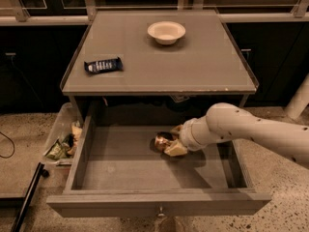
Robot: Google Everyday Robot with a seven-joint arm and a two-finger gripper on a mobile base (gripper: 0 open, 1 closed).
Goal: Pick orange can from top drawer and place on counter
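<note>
Early stage: my gripper [173,141] is down in the open top drawer [145,197] right at the orange can [163,140], can't tell if it's clamped yet, so lift and placing on the tabletop [203,66] remain.

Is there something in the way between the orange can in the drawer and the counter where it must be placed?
Nothing visible blocks it. The gripper is at the orange can in the open top drawer. On the counter, the bowl and the wrapper leave much bare surface.
</note>
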